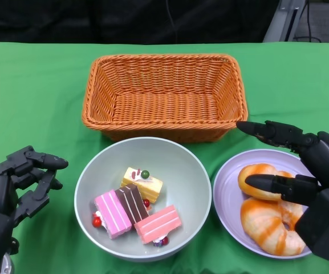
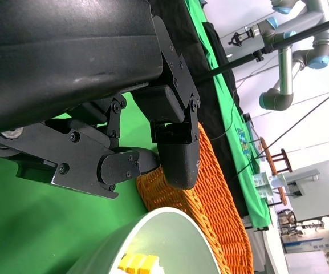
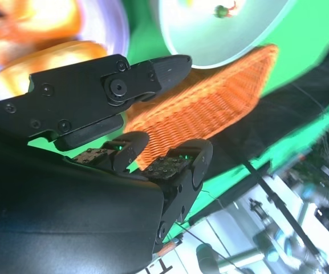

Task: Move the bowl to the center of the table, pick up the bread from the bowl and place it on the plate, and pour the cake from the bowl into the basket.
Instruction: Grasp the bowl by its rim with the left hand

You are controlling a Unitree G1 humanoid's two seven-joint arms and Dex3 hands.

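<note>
Green tabletop: bread plated, cake still bowled.
Your right hand hangs open and left hand shut, both empty, flanking the bowl for pouring.

A pale grey-green bowl sits upright on the green table, just in front of an orange wicker basket. In the bowl lie several cake slices: pink, brown-striped and yellow, with small red and green berries. To its right, a lilac plate carries two glazed golden bread pieces, one behind the other.
</note>
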